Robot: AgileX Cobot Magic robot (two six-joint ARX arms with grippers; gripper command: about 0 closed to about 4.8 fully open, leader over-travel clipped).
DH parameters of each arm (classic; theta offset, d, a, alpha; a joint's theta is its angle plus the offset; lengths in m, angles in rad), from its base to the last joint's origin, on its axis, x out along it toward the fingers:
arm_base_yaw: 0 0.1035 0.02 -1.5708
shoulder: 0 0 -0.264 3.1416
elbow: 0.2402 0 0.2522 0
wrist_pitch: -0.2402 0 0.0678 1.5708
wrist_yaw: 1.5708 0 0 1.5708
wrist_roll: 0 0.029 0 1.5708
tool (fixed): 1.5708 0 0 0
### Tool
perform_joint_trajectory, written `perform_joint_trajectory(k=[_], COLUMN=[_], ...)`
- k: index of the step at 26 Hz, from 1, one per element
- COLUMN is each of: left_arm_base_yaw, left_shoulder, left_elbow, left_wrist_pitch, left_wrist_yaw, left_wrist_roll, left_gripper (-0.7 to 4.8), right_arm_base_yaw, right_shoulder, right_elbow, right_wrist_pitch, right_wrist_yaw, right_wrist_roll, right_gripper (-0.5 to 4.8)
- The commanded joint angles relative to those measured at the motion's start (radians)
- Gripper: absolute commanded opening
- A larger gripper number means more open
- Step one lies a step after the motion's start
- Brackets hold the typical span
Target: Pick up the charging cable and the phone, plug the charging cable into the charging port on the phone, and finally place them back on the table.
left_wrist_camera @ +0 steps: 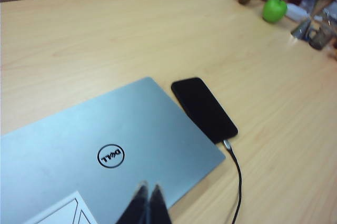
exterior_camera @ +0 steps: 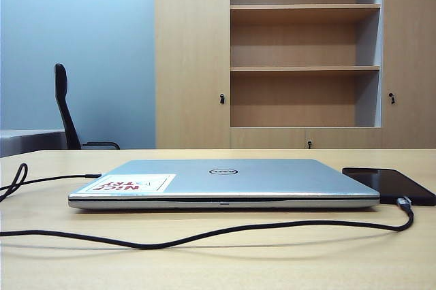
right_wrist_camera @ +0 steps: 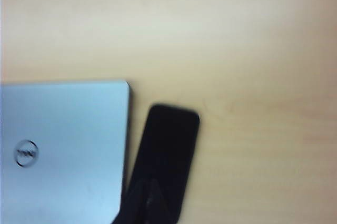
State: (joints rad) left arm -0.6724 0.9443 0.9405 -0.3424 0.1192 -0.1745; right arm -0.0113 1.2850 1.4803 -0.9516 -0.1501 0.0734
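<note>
The black phone [exterior_camera: 388, 184] lies flat on the tan table [exterior_camera: 272, 266], right beside the laptop's right edge. The black charging cable [exterior_camera: 204, 234] snakes along the table in front of the laptop, and its silver plug [exterior_camera: 404, 203] meets the phone's short edge, covering the charging port. From the left wrist view, my left gripper [left_wrist_camera: 149, 190] is shut and empty, hovering over the laptop lid, with the phone [left_wrist_camera: 204, 109] and cable [left_wrist_camera: 239, 182] beyond it. My right gripper [right_wrist_camera: 149, 184] is shut and empty above the phone [right_wrist_camera: 171, 150]. Only the right gripper shows in the exterior view.
A closed silver Dell laptop [exterior_camera: 225, 181] with a red-and-white sticker fills the middle of the table. A green apple [left_wrist_camera: 275, 10] and small clutter [left_wrist_camera: 310, 24] sit at the table's far end. A chair and a wooden shelf cabinet [exterior_camera: 303, 52] stand behind.
</note>
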Motion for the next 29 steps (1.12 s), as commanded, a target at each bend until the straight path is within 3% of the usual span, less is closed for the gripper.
perform_joint_trajectory(k=[1, 5, 13, 16, 20, 29], left_arm_base_yaw=[0.000, 0.001, 0.002, 0.008, 0.008, 0.007], left_shoulder=[-0.042, -0.192, -0.503, -0.595, -0.631, -0.630], left_elbow=[-0.042, -0.195, -0.412, -0.490, -0.563, -0.748], left_wrist_pitch=[-0.045, -0.054, -0.049, 0.042, 0.087, 0.378], left_wrist_yaw=[0.000, 0.000, 0.000, 0.000, 0.000, 0.000], left_wrist_roll=[0.014, 0.014, 0.054, 0.055, 0.055, 0.055], left_gripper=[-0.06, -0.06, -0.06, -0.06, -0.06, -0.05], right_arm_base_yaw=[0.001, 0.000, 0.000, 0.000, 0.000, 0.000], right_shoulder=[-0.105, -0.373, -0.634, -0.735, -0.876, -1.030], right_elbow=[-0.060, -0.298, -0.549, -0.695, -0.871, -1.043], right_wrist_pitch=[0.062, 0.221, 0.237, 0.372, 0.480, 0.505], right_wrist_yaw=[-0.009, -0.087, -0.101, -0.149, -0.140, -0.144], right_wrist_roll=[-0.008, -0.008, -0.001, -0.001, 0.005, 0.005], right_gripper=[-0.04, -0.04, -0.04, -0.04, -0.04, 0.00])
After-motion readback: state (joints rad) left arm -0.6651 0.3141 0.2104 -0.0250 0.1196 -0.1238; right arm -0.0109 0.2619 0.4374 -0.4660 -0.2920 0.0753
